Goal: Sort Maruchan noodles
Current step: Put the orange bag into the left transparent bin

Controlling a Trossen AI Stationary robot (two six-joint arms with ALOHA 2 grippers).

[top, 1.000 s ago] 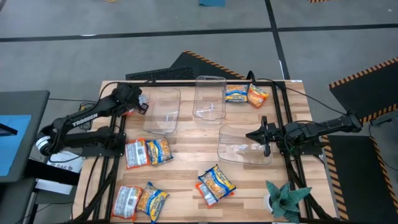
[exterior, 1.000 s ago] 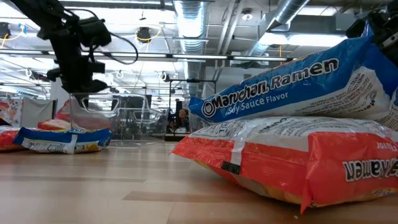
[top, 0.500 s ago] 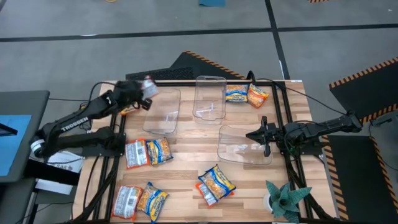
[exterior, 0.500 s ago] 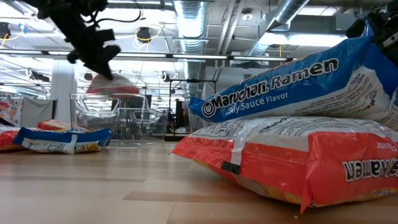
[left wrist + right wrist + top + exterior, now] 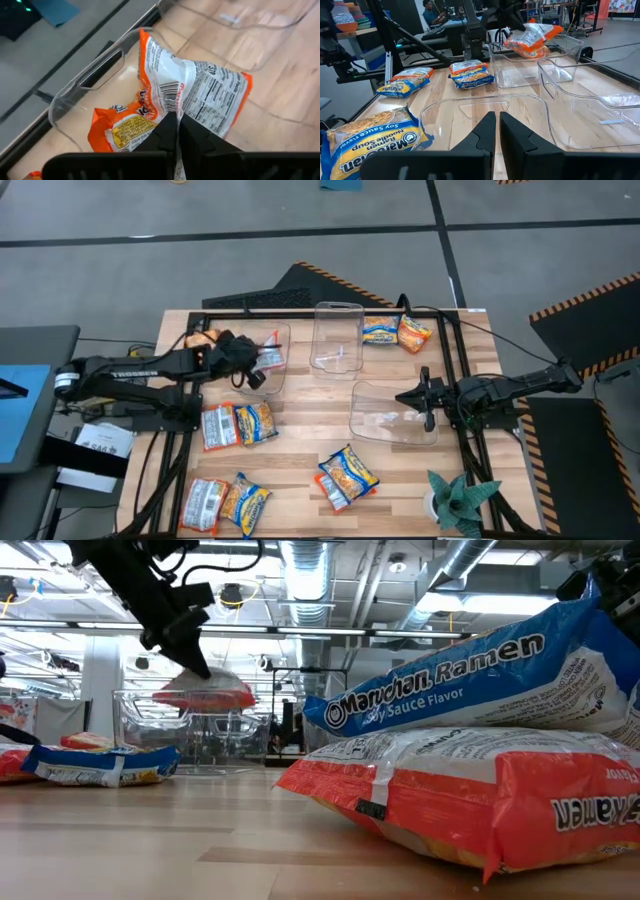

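My left gripper (image 5: 250, 363) is shut on a silver-white and orange Maruchan packet (image 5: 200, 92), which hangs over the left clear bin (image 5: 265, 375). An orange packet (image 5: 120, 131) shows below it; whether it lies in the bin I cannot tell. More packets lie flat on the table: a pair at the far right (image 5: 395, 332), a pair at the left (image 5: 237, 425), a pair at the near left (image 5: 225, 503), and a blue one stacked on an orange one (image 5: 347, 475). My right gripper (image 5: 427, 397) waits slightly open over the right end of the near-right bin (image 5: 385, 420). My left gripper pinches the packet's edge by the barcode (image 5: 172, 102) between its two fingers. The fingers slant down from the table's left. The packet juts out beyond the fingertips, lifted clear, roughly level above the bin (image 5: 205, 695).
A third clear bin (image 5: 335, 335) stands at the far middle. A black frame (image 5: 445, 360) runs along the table's sides. A small green plant (image 5: 460, 500) stands at the near right corner. Bare wood lies between the bins and the near packets.
My left gripper has swung from beside the left bin's left wall toward the table's right, turning as it went. It has carried the silver-white and orange packet, which now hangs above the bin. The right arm has kept still.
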